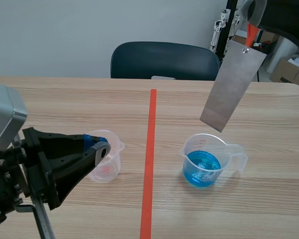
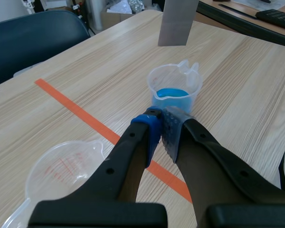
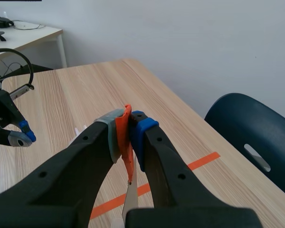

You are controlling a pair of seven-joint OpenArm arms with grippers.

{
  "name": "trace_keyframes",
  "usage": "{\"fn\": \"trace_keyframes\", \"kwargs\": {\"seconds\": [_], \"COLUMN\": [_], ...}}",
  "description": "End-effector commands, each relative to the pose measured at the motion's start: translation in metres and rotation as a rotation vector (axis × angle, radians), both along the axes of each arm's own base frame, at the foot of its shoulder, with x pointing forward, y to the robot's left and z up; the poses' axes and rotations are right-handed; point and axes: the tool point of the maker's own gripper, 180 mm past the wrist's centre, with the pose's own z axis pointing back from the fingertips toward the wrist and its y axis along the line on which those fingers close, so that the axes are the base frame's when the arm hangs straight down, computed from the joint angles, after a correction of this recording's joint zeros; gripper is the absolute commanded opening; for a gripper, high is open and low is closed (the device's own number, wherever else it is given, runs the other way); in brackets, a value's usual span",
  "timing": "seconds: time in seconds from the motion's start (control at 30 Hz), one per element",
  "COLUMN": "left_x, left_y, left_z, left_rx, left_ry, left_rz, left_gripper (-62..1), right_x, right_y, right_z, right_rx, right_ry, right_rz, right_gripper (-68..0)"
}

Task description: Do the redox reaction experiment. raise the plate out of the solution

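Wood table (image 1: 65, 99), blue chair (image 1: 164, 60), white wall (image 1: 89, 25)

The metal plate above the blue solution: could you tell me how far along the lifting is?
Done: the metal plate hangs clear of the blue solution, its lower edge above the beaker rim. In hand: the right pincer is shut on the orange tab at the plate's top. The left pincer is shut, empty, by the clear cup. Left: seemingly nothing of the lift.
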Motion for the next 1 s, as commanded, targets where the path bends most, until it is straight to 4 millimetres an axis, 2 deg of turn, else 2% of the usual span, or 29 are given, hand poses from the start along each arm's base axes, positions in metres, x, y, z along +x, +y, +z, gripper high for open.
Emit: {"fn": "trace_keyframes", "kwargs": {"seconds": [0.0,0.13,0.37,0.5,0.73,0.97], "left_x": [0.005,0.011,0.018,0.022,0.039,0.041], "left_y": [-0.005,-0.012,-0.015,-0.019,-0.021,-0.034], "left_z": [0.009,0.011,-0.005,-0.008,-0.004,0.005], "left_rx": [-0.025,-0.025,0.025,0.031,0.038,0.025], "left_ry": [-0.021,-0.028,-0.051,-0.064,-0.105,-0.131], "left_rz": [0.003,-0.001,-0.002,-0.030,-0.042,-0.089], "left_gripper": [-58.4,-58.4,-58.4,-58.4,-58.4,-58.4], "right_x": [0.001,0.005,0.009,0.009,0.010,0.010], "right_y": [-0.001,-0.006,-0.013,-0.013,-0.014,-0.014], "right_z": [0.015,0.019,0.022,0.017,0.016,0.017], "right_rx": [0.025,0.027,0.027,0.006,0.007,0.011], "right_ry": [-0.023,0.002,0.035,0.049,0.060,0.065], "right_rz": [0.000,-0.020,-0.046,-0.048,-0.053,-0.056], "right_gripper": [-67.6,-67.6,-67.6,-67.6,-67.6,-67.6]}}
